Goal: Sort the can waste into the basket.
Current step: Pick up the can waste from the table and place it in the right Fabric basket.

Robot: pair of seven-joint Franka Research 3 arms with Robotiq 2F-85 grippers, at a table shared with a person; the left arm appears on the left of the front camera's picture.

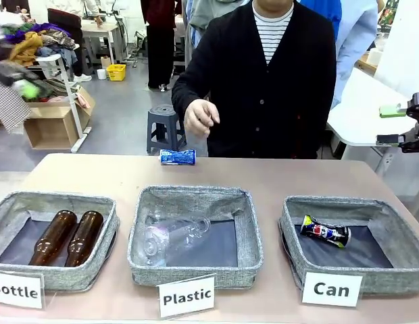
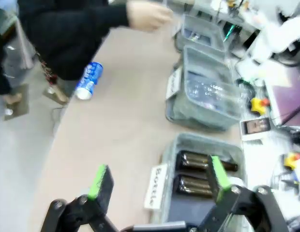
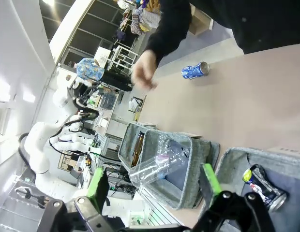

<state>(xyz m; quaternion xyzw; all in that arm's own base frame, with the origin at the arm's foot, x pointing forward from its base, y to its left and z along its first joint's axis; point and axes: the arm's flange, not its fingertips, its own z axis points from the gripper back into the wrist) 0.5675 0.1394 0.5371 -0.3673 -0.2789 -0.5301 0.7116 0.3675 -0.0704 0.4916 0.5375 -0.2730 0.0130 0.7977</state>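
Dark can (image 1: 325,232) in basket (image 1: 392,283), blue can (image 1: 178,156) on surface (image 1: 297,177) beyond basket; left hand (image 2: 158,165), right hand (image 3: 152,169) spread wide, empty.

Grey stool (image 1: 165,126) standing on grey floor (image 1: 121,111); cardboard box (image 1: 47,126) sitting left; white table (image 1: 361,111) showing at right.

Right tool (image 1: 389,125) cut off at front-view rt edge; blue can (image 2: 88,80) print blurred.
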